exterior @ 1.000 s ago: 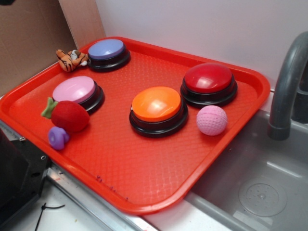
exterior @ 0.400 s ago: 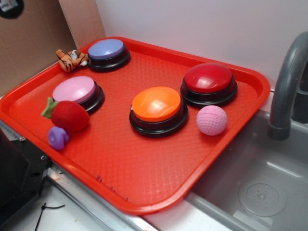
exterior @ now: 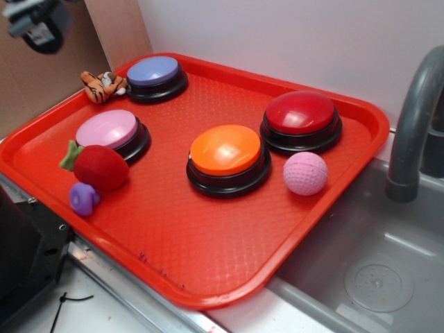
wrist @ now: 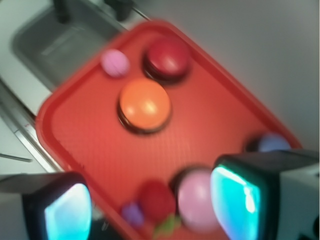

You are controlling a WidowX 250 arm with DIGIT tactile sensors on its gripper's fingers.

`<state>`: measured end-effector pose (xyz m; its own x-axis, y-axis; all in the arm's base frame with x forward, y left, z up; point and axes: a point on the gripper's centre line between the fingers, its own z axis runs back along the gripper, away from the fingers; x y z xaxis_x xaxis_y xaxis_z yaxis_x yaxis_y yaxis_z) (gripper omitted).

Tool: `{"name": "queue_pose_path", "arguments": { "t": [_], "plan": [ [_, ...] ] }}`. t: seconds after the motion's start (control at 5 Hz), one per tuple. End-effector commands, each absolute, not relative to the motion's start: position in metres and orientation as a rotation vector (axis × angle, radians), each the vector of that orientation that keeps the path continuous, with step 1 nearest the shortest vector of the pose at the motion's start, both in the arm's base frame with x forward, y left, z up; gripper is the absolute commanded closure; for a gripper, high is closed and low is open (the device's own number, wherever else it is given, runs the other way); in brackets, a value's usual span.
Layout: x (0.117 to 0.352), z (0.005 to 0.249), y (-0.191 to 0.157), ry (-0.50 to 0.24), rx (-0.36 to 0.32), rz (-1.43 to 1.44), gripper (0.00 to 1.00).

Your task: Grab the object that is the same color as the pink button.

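The pink ball [exterior: 305,173] with a dimpled surface lies on the red tray [exterior: 208,257] near its right edge, just right of the orange button; in the blurred wrist view the ball [wrist: 115,62] shows at the far side. The pink button [exterior: 107,130] [wrist: 197,200] stands on the tray's left part. My gripper [exterior: 38,24] hangs high at the top left corner of the exterior view, far from the ball. In the wrist view my gripper [wrist: 150,205] is open, its two fingers wide apart with nothing between them, high above the tray's pink-button end.
On the tray also stand an orange button [exterior: 226,150], a red button [exterior: 301,113] and a lavender-blue button [exterior: 154,71]. A fuzzy red strawberry [exterior: 99,166], a small purple toy [exterior: 84,198] and a toy tiger [exterior: 102,86] lie at the left. A sink [exterior: 374,270] and faucet [exterior: 413,125] are at the right.
My gripper has come further into the exterior view at the top left corner, moving down and right. Nothing on the tray has moved.
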<state>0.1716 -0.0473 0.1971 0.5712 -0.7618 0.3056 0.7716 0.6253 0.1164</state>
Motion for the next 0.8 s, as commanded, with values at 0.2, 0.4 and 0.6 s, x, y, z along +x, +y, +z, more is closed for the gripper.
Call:
{"name": "queue_pose_path", "arguments": {
  "t": [0.2, 0.4, 0.6],
  "plan": [
    [0.21, 0.151, -0.124, -0.369, -0.003, -1.513, 0.0],
    [0.22, 0.133, -0.143, -0.341, -0.038, -1.534, 0.0],
    [0.232, 0.118, -0.157, -0.318, -0.098, -1.536, 0.0]
  ]
}}
